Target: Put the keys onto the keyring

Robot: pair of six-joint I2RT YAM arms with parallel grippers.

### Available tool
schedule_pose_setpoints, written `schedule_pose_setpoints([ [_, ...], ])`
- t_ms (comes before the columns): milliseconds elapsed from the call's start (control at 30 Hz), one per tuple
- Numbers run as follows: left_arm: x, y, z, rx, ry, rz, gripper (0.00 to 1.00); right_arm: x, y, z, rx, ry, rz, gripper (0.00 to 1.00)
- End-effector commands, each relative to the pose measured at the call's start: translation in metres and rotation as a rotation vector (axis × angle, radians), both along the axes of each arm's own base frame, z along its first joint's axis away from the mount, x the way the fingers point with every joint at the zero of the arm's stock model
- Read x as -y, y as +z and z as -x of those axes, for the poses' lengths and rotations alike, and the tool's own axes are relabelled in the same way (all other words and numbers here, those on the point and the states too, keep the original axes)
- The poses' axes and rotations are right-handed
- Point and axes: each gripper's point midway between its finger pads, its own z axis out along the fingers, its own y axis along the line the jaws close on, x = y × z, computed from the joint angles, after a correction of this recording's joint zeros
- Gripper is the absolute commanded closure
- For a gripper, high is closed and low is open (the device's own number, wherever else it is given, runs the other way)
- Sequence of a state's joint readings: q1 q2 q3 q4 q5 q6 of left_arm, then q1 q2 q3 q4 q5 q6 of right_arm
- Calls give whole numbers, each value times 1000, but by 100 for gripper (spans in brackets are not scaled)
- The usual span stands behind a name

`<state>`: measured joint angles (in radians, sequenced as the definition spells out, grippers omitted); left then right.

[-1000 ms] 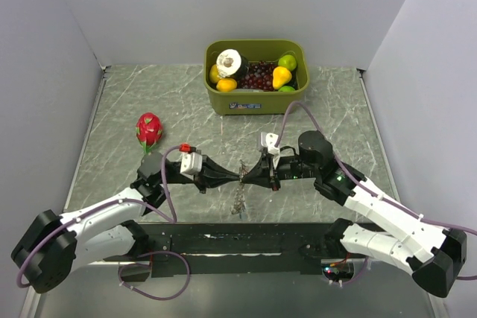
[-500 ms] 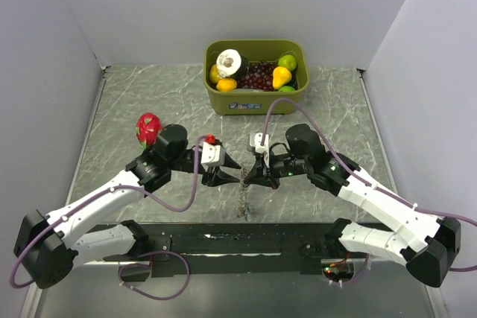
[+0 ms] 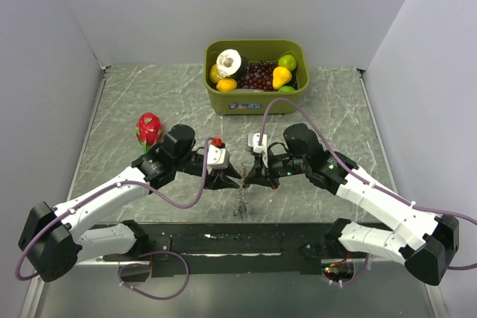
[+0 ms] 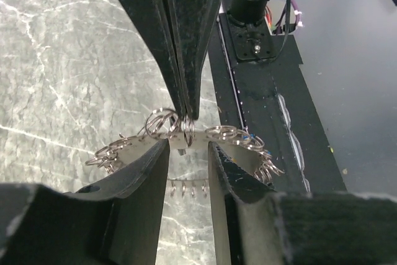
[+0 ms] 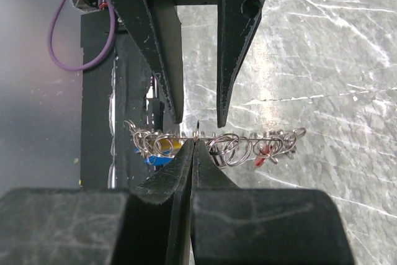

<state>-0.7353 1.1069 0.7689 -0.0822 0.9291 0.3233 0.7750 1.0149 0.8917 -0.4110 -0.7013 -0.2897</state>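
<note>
The marble table [image 3: 149, 102] lay under both my arms. The green bin [image 3: 257, 100] of fruit stood at its far edge, and a dragon fruit [image 3: 148, 129] lay well to the left. My two arms reached inward and met tip to tip over the near middle of the table.

My right gripper [image 5: 193, 147] was closed, its fingers pressed flat together and pinching a small loop of the keyring [image 5: 236, 144]. My left gripper [image 4: 188, 156] faced it with its fingers [image 5: 167, 60] spread apart, one on either side of that pinched loop and not clamping it.

The keyring hung between the two grippers, held clear of the table as a tangle of small wire loops strung out to both sides. Among the loops sat a blue speck and a red one, probably the keys [image 5: 265, 155], though they were too small to be sure.
</note>
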Motion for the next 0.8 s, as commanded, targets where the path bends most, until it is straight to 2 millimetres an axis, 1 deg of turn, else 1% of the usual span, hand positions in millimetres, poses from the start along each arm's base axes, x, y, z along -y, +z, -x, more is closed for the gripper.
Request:
schedule_pose_setpoints([
  [0, 11, 20, 5, 18, -56, 65, 63, -10, 32, -5, 73, 28, -82, 100],
  [33, 11, 18, 6, 8, -59, 60, 63, -11, 32, -4, 71, 30, -83, 100],
  [67, 15, 22, 5, 27, -64, 82, 65, -11, 33, -4, 71, 29, -87, 100],
  [133, 18, 21, 7, 19, -73, 78, 69, -12, 32, -4, 67, 34, -87, 100],
  [167, 19, 22, 7, 19, -79, 79, 76, -12, 31, -4, 64, 35, -87, 100],
  [233, 21, 20, 7, 15, -85, 71, 85, -12, 31, -3, 63, 37, -86, 100],
  [267, 21, 22, 7, 16, -89, 74, 96, -12, 32, -3, 66, 37, -89, 100],
  [300, 22, 20, 7, 12, -93, 67, 99, -12, 30, -4, 61, 35, -84, 100],
  [400, 24, 20, 5, 17, -87, 71, 99, -11, 31, -4, 68, 31, -89, 100],
  [500, 22, 19, 7, 15, -77, 89, 99, -10, 31, -5, 74, 19, -93, 100],
  [533, 24, 26, 4, 42, -63, 122, 99, -10, 33, -5, 76, 13, -102, 100],
  [567, 22, 27, 7, 50, -56, 141, 99, -10, 34, -7, 86, -2, -105, 96],
  [600, 21, 28, 7, 33, -43, 152, 99, -7, 35, -7, 95, -14, -115, 88],
  [633, 23, 38, 4, 73, -29, 201, 99, -7, 40, -8, 107, -26, -138, 84],
  [667, 20, 37, 6, 70, -19, 212, 99, -5, 35, -10, 109, -47, -137, 80],
  [700, 20, 39, 7, 54, -8, 226, 99, -2, 42, -7, 129, -50, -163, 71],
  [767, 19, 48, 6, 85, 15, 286, 99, 1, 44, -8, 138, -66, -188, 63],
])
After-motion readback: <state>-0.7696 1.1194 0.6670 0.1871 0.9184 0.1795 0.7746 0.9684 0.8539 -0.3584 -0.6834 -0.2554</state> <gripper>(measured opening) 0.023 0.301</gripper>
